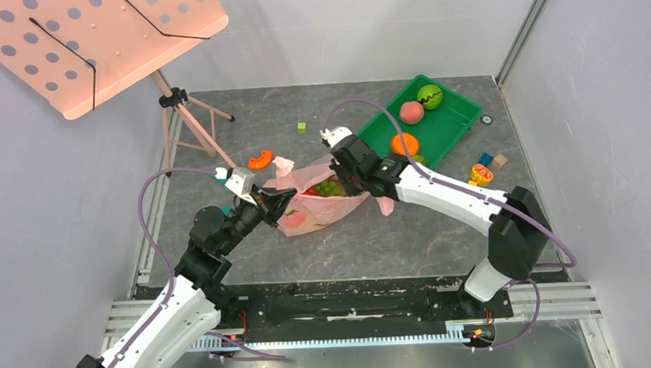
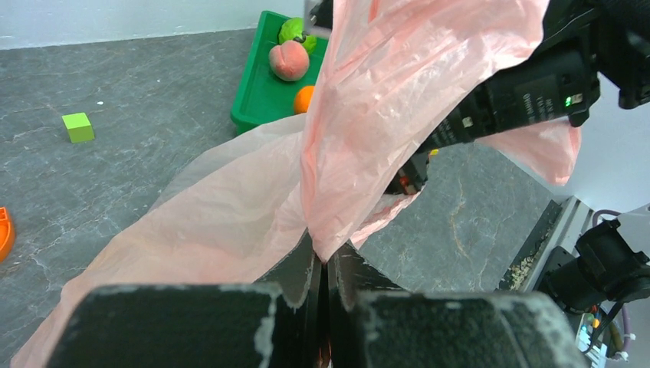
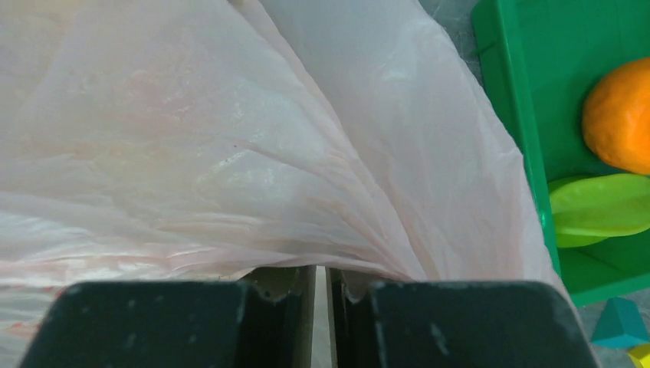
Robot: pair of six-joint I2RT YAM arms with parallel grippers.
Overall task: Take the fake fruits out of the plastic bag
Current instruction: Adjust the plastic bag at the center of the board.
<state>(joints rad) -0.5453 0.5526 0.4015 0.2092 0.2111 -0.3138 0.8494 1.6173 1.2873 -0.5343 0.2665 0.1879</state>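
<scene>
The pink plastic bag (image 1: pixel 319 202) lies mid-table between my two arms, its mouth held open. Green grapes (image 1: pixel 331 188) show inside the opening, with something red beside them. My left gripper (image 1: pixel 275 204) is shut on the bag's near-left edge; the left wrist view shows the film (image 2: pixel 360 115) pinched between the jaws at my left gripper (image 2: pixel 326 261). My right gripper (image 1: pixel 344 181) is shut on the bag's far-right edge; the right wrist view shows the film (image 3: pixel 230 153) running into the narrow gap at my right gripper (image 3: pixel 322 272). Other fruits are in a green tray.
A green tray (image 1: pixel 452 116) at the back right holds a pink peach (image 1: pixel 412 112), a green ball (image 1: pixel 429 96) and an orange piece (image 1: pixel 404 144). An orange ring piece (image 1: pixel 261 159), a green cube (image 1: pixel 301 127), small blocks (image 1: pixel 481 174) and a music stand (image 1: pixel 177 99) stand around.
</scene>
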